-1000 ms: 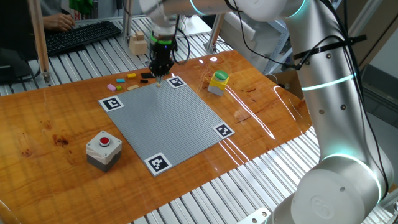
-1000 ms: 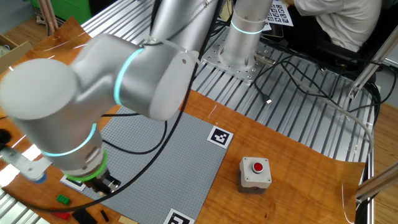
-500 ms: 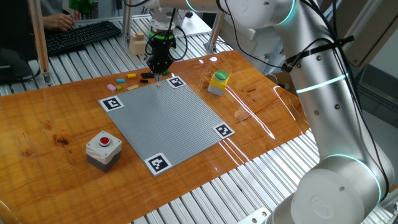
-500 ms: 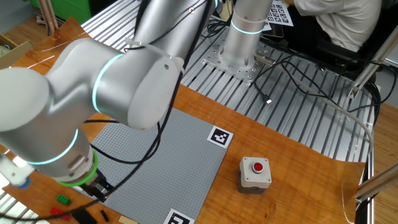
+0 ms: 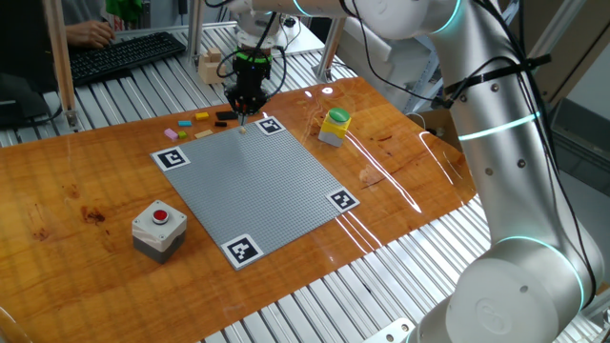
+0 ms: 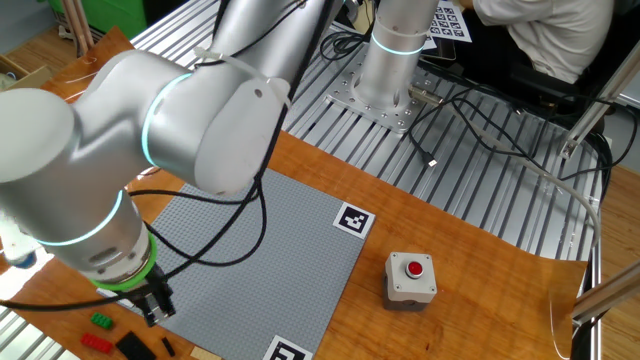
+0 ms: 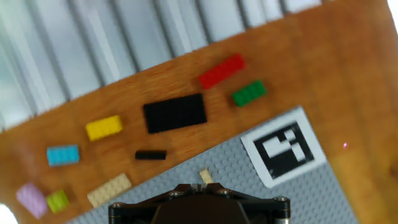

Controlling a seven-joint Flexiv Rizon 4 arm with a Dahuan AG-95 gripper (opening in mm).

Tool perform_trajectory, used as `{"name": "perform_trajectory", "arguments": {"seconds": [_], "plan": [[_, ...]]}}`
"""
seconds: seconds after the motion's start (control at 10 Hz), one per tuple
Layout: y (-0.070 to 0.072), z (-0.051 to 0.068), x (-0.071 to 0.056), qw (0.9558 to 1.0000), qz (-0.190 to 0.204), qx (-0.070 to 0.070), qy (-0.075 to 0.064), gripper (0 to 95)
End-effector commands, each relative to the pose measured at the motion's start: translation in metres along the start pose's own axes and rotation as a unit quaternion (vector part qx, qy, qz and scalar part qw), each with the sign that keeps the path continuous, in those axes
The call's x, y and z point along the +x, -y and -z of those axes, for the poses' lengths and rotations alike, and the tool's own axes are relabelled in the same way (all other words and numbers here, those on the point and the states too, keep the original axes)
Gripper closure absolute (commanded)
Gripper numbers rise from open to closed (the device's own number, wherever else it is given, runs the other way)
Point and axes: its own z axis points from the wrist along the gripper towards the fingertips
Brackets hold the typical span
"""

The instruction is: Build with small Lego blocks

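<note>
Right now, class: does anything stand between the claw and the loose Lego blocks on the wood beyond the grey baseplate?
Nothing visible does. The claw hangs at the baseplate edge over a tan brick; bare wood leads to the black plate.

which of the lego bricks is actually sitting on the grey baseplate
Only the tiny tan brick, just ahead of the gripper; the rest lie on the wood.

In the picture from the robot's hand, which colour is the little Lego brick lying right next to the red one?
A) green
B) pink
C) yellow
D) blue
A: in the hand view the small green Lego brick lies just beside the long red Lego brick on the wooden table, while the other colours sit further off along the table.
</note>
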Motion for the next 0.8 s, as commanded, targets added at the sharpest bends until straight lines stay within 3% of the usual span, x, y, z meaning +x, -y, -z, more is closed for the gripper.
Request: {"name": "perform_trajectory", "arguments": {"seconds": [0.1,0.2,0.3,0.5,0.6,0.7,0.8], "plan": [[0.000,-0.001,0.002,0.9884,-0.149,-0.026,0.017,95.0],[-0.002,-0.002,0.002,0.9838,-0.175,-0.032,0.020,95.0],[-0.007,-0.004,0.003,0.9700,-0.237,-0.048,0.025,95.0],[-0.015,-0.006,0.003,0.9550,-0.289,-0.060,0.033,95.0],[-0.023,-0.005,0.003,0.9420,-0.328,-0.064,0.032,95.0],[-0.029,-0.003,0.002,0.9312,-0.357,-0.066,0.029,76.0],[-0.035,-0.001,0.002,0.9231,-0.378,-0.067,0.027,76.0]]}}
